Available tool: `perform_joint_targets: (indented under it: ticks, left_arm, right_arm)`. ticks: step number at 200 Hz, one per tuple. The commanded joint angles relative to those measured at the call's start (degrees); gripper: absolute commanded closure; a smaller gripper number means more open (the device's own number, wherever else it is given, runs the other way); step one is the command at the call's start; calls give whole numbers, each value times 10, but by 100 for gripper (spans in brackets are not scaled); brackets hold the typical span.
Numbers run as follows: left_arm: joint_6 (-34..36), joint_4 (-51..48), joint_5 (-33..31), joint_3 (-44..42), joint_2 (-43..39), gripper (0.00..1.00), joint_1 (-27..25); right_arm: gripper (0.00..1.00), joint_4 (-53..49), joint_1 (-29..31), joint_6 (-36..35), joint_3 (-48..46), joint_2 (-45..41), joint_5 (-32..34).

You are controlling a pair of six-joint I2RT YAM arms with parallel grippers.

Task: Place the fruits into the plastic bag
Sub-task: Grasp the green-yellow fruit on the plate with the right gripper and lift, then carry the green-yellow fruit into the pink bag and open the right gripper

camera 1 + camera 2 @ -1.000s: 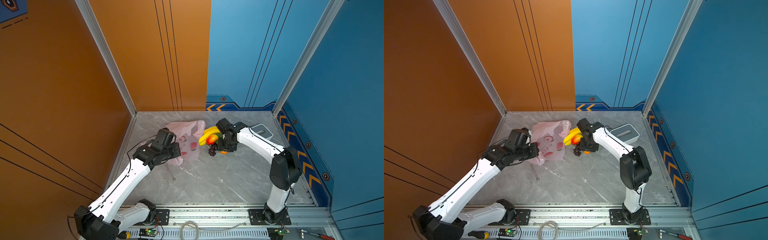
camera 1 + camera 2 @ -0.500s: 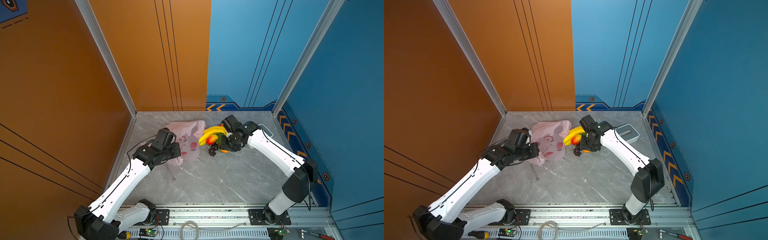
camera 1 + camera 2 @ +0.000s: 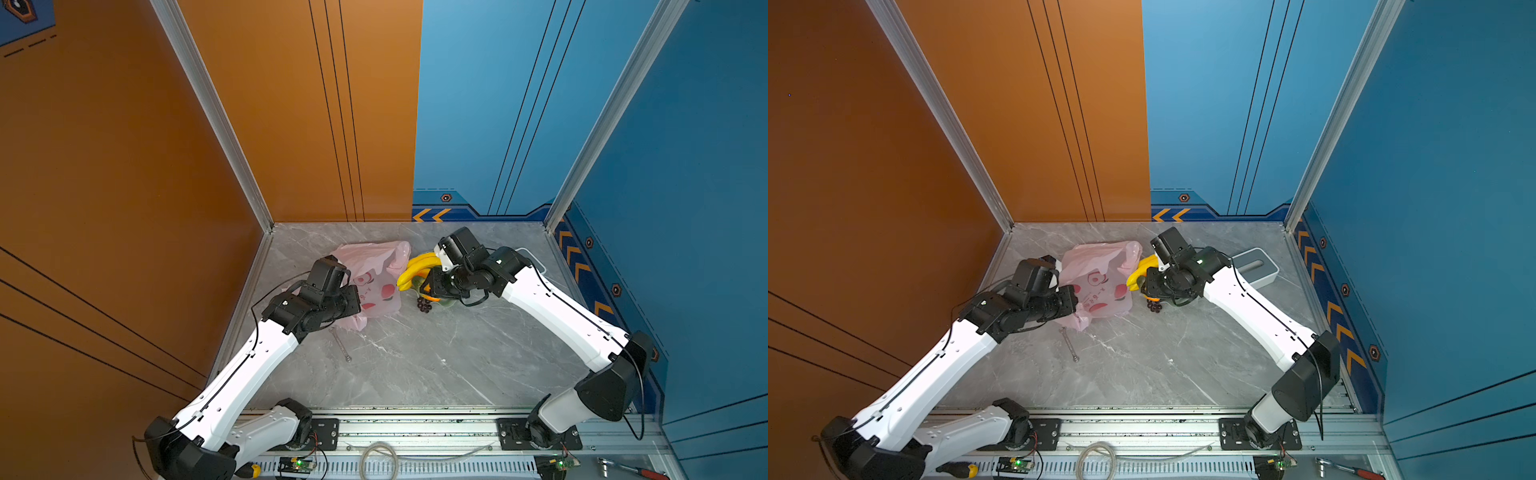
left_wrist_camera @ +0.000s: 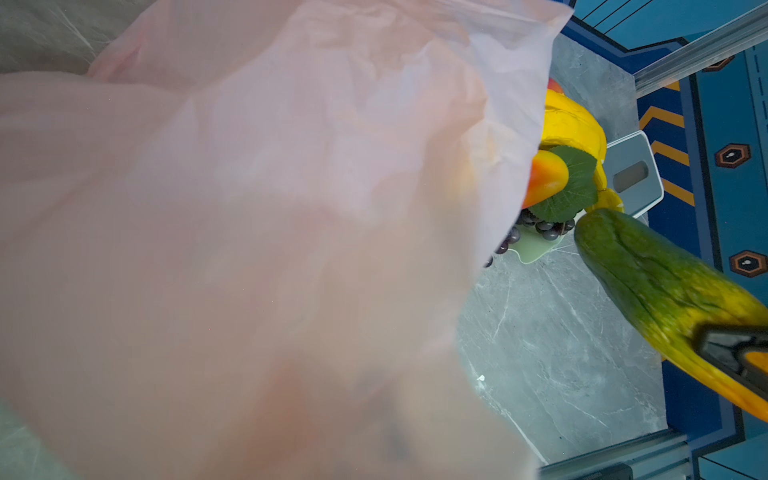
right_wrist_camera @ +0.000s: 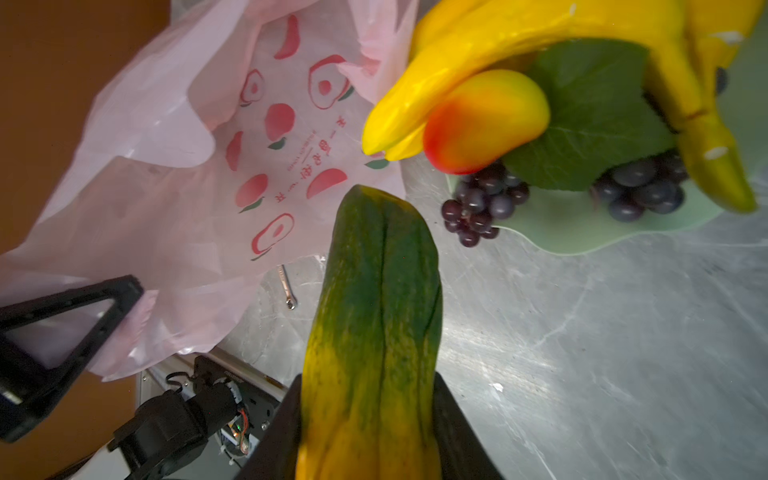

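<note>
The right gripper (image 5: 370, 415) was clamped on the yellow end of a long green-and-yellow fruit (image 5: 374, 299). The fruit's long axis ran straight out from between the jaws, with the green tip leading. Directly ahead of that tip, close but apart from it, lay the printed face of the plastic bag (image 5: 199, 174). The bag's open mouth faced the tip, and its gathered edge sat off to the left. The left gripper (image 5: 120, 299) was clenched and appeared to pinch the bag's near edge, so it was the nearer arm to the bag, holding it while the right carried. Off to one side of the held fruit, the banana bunch (image 5: 457, 70), a mango (image 5: 486, 120) and the grapes (image 5: 482, 203) sat on the pale green dish (image 5: 582, 237), outside the bag.
</note>
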Motion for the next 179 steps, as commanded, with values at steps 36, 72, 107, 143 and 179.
perform_joint_targets:
  ticks: [36, 72, 107, 143, 179]
  left_arm:
    - [-2, 2, 15, -3, -5, 100, 2]
    - [-4, 2, 19, 1, -1, 100, 2]
    - [-6, 4, 21, -2, -5, 100, 2]
    - [-9, 7, 24, -5, -8, 100, 2]
    - [-10, 7, 27, -3, -8, 100, 2]
  right_arm:
    - [64, 146, 22, -8, -56, -9, -43]
    - [64, 211, 24, 12, -72, 19, -71]
    - [64, 251, 27, 22, -68, 58, -91]
    - [64, 270, 31, 31, -54, 99, -105]
    - [64, 286, 36, 36, -36, 135, -112]
